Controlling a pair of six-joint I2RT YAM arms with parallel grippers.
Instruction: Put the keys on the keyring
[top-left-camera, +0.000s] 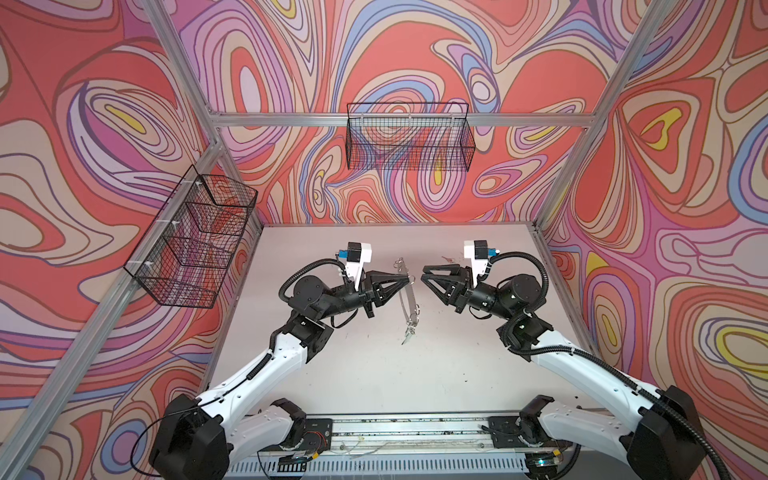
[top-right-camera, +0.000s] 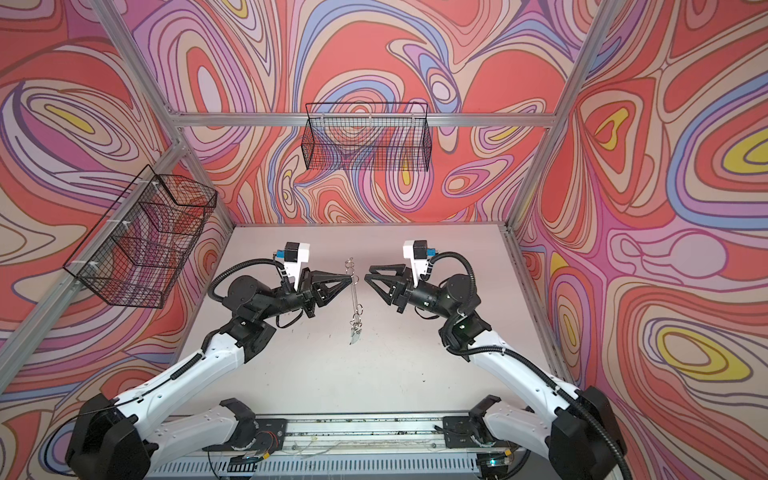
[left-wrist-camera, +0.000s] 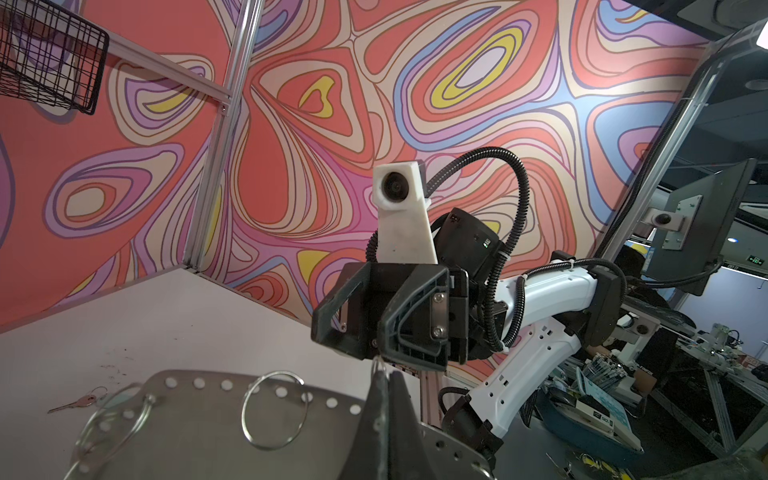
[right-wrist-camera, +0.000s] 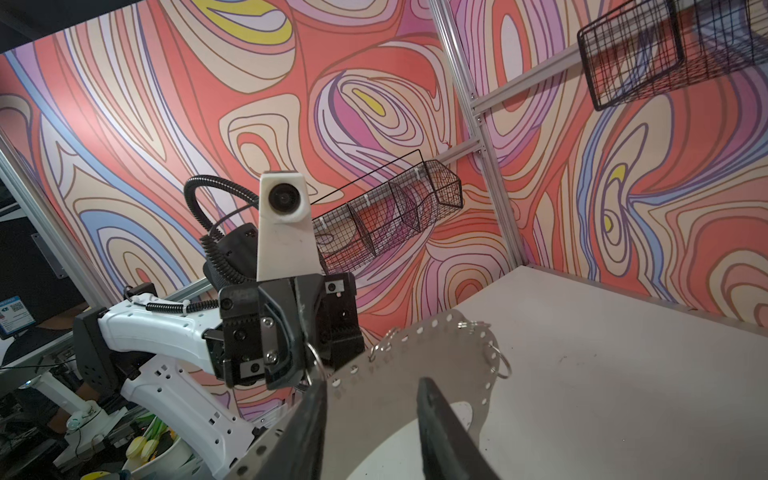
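- Rail (top-left-camera: 415, 428) along the near edge of the table (top-left-camera: 365, 382) carries both arm bases.
- Next out, a hanging key (top-left-camera: 408, 336) dangles from a wire ring at the near end of the keyring (top-right-camera: 354, 296). I see it in both top views, but I cannot tell whether it touches the table.
- In both top views the keyring is held up off the table and shows edge-on, as a thin strip between my two pincers. From the right wrist I get its flat face (right-wrist-camera: 415, 353), with small holes running round the rim.
- Split rings (left-wrist-camera: 274, 409) sit through some of those holes; the left wrist view shows them best.
- My left pincer (top-left-camera: 408, 277) is clamped tight on the keyring's rim and carries it alone.
- My right pincer (top-left-camera: 424, 274) faces it from the other side, jaws parted and nothing between them. Its tips stand just beside the plate's face, and I cannot tell if they touch it.
- Beyond the plate, a loose key (left-wrist-camera: 79, 402) lies flat on the table with a small ring on its head, well apart from both pincers.
- Farthest off, one wire basket (top-left-camera: 191, 249) hangs on the left wall and a second basket (top-left-camera: 409, 137) on the back wall.
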